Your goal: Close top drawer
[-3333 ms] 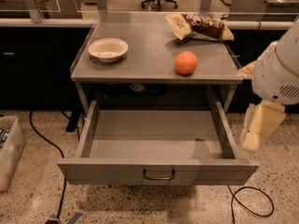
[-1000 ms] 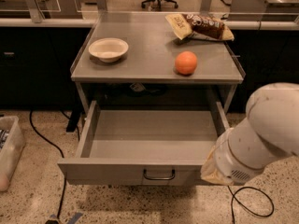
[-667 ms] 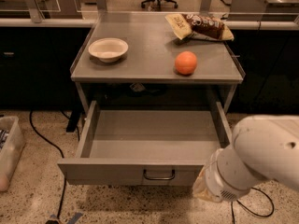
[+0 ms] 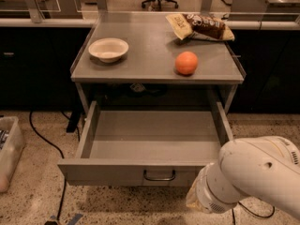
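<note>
The top drawer [image 4: 150, 139] is a wide, shallow grey metal drawer. It stands pulled far out from under the grey cabinet top [image 4: 140, 69], and its inside is bare. Its flat front panel [image 4: 108, 172] carries a small dark bail handle [image 4: 159, 176] at the centre. No other drawers show beneath it. My white arm [image 4: 253, 177] comes in from the lower right. My gripper [image 4: 192, 199] shows only as a yellowish tip low at the right end of the front panel, mostly hidden behind the wrist.
On the cabinet top stand a white bowl [image 4: 108, 49], an orange [image 4: 186, 63] and a snack bag [image 4: 199, 27]. A plastic bin [image 4: 7, 149] sits on the floor at left. Black cables [image 4: 47, 142] trail over the speckled floor.
My arm has swung from beside the drawer's right side down and left, in front of the right end of the front panel. The drawer has not moved.
</note>
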{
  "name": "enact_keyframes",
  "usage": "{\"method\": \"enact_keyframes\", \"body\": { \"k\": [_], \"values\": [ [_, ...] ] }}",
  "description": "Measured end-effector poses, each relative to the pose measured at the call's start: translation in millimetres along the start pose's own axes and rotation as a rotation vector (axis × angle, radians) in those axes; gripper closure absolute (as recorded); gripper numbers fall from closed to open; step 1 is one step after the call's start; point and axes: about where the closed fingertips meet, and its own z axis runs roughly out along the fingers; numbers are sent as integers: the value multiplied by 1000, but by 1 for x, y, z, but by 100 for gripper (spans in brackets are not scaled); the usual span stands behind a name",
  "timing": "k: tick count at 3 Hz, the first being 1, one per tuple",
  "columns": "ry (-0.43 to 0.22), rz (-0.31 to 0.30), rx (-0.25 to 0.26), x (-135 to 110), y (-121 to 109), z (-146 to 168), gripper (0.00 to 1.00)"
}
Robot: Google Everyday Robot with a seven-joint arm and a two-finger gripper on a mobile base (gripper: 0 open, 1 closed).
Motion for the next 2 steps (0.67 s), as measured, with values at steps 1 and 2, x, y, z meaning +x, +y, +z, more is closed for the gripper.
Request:
{"method": "enact_keyframes", "body": {
  "k": [1,2],
  "values": [
    [25,27,34,7,-25,19,100],
    [48,100,62,21,-59,40,100]
  ]
}}
